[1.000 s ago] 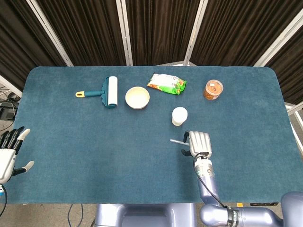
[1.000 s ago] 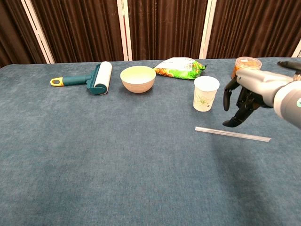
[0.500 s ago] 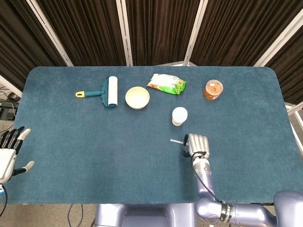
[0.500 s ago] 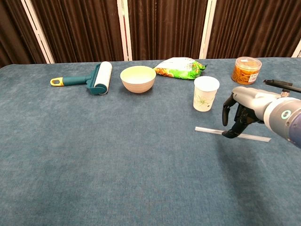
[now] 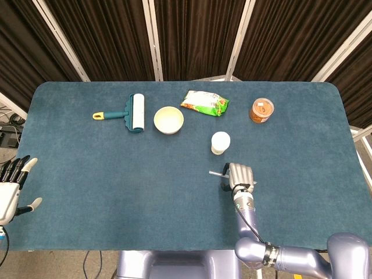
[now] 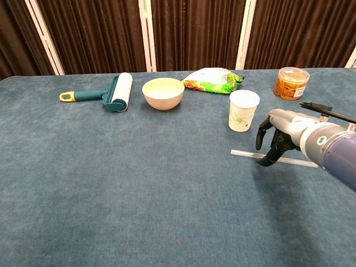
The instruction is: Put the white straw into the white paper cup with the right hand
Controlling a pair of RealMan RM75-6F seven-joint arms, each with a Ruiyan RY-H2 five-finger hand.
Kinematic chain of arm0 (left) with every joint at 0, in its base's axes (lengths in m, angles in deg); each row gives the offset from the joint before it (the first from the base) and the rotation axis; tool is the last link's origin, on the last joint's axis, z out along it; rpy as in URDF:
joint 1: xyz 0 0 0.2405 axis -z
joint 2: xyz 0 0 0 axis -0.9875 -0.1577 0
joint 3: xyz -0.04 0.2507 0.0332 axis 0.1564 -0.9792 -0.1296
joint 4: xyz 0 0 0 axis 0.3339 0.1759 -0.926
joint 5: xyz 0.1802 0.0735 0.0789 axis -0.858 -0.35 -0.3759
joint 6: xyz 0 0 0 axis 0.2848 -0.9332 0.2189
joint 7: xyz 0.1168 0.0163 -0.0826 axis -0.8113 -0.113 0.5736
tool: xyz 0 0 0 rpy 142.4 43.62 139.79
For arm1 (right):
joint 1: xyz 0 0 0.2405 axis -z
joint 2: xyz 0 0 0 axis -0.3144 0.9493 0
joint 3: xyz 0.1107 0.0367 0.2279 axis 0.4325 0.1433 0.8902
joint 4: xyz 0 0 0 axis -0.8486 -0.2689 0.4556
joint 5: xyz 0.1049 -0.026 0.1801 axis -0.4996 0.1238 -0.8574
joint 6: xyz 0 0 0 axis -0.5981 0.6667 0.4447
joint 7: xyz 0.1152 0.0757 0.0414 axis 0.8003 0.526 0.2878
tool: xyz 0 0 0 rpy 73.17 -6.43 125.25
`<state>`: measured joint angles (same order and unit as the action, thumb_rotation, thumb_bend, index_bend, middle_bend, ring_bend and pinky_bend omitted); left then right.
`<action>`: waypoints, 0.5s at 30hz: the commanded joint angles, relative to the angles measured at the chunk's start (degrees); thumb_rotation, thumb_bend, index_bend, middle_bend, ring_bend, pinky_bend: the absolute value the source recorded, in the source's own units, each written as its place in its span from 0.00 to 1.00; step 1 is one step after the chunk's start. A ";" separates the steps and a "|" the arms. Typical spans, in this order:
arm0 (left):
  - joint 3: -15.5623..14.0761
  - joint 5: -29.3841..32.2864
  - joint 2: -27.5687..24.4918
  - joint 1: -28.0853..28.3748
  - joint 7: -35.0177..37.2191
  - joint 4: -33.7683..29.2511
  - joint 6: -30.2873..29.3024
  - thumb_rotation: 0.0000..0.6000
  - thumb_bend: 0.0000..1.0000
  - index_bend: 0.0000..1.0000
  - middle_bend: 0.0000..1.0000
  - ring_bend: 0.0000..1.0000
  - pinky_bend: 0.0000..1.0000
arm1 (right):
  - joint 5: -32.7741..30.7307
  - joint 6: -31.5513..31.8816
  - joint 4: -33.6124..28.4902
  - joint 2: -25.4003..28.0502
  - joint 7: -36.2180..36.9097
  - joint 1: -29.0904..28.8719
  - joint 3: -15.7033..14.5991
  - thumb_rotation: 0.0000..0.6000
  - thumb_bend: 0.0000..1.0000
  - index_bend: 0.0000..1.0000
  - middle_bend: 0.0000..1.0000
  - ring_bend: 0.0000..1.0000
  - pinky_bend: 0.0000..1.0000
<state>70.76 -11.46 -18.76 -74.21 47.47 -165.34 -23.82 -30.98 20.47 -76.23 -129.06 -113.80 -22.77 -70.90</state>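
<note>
We are reaching our right hand (image 6: pixel 276 142) down over the thin white plastic straw (image 6: pixel 289 161), which is lying flat on the blue tabletop toward its near right edge; the curled fingers (image 6: pixel 266 161) are touching it, but nothing is lifted yet. The white paper cup (image 6: pixel 243 110) is standing just beyond, so the grasp, lift and drop are all remaining.

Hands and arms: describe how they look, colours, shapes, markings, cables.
The right hand has a silvery-grey back and black fingers. Its arm is a rounded, glossy lavender-grey shell with a small green-lit ring on the wrist; a thin black cable shows above it. The left hand, at the head view's edge, is pale with black fingers and a light-tipped thumb.
</note>
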 commanded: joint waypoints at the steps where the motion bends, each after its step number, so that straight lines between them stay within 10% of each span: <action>1: 0.03 0.08 -0.04 0.06 -0.05 -0.07 0.10 1.00 0.22 0.05 0.00 0.00 0.00 | 0.45 -0.45 1.71 -0.67 0.88 -0.21 0.24 1.00 0.28 0.47 1.00 0.95 0.91; 15: 0.09 0.29 -0.10 0.17 -0.23 -0.26 0.27 1.00 0.22 0.06 0.00 0.00 0.00 | 0.39 -2.61 6.95 -2.74 3.21 0.09 0.31 1.00 0.29 0.47 1.00 0.95 0.91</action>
<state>70.85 -11.17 -18.86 -74.04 47.24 -165.60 -23.55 -30.56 17.92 -69.53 -131.74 -110.66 -22.74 -70.55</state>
